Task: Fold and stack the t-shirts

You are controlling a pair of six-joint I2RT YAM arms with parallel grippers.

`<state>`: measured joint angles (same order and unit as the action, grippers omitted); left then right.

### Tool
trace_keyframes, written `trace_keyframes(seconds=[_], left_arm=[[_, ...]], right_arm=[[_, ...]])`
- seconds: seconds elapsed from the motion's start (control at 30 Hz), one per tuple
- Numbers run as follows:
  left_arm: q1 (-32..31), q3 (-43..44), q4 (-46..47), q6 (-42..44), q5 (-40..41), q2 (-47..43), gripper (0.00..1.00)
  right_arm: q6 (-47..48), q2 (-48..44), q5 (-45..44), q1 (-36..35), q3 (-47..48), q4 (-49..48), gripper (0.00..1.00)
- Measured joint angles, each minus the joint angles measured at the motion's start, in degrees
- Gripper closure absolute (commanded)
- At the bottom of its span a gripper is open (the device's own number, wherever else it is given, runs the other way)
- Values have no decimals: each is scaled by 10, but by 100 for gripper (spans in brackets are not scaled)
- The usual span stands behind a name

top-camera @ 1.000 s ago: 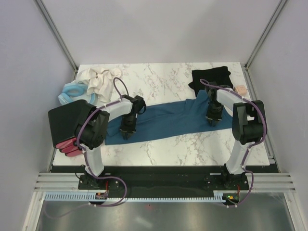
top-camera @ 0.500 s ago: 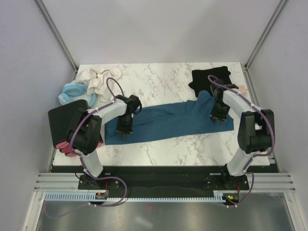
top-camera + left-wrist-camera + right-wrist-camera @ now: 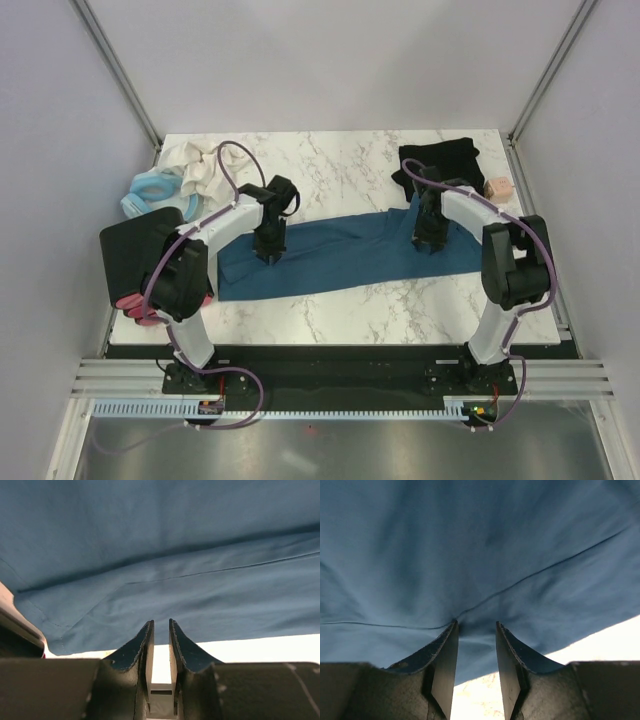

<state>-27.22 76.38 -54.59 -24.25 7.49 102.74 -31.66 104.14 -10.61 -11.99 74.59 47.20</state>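
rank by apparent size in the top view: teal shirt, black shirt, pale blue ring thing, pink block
1. teal shirt
2. black shirt
3. pale blue ring thing, only a little smaller
4. pink block

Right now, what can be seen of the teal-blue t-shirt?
The teal-blue t-shirt is soft, matte, cotton-looking cloth spread in a long band across the marble table, mostly flat with shallow creases and stitched seams. Its far right corner bunches up toward the black shirt. The left gripper, jaws nearly together with nothing between, hangs over its left part; the right gripper, jaws apart, has its tips at a small pucker in the cloth.
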Motion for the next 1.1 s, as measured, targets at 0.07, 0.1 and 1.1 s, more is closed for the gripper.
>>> trace_keyframes(seconds=[0.07, 0.1, 1.1], left_arm=[[0, -22, 4, 2, -1, 3, 75], [0, -27, 7, 3, -1, 7, 75], [-119, -159, -50, 16, -71, 15, 98]], right_arm=[[1, 12, 3, -10, -34, -11, 56], [0, 12, 3, -12, -45, -14, 56], [81, 181, 58, -98, 186, 63, 100]])
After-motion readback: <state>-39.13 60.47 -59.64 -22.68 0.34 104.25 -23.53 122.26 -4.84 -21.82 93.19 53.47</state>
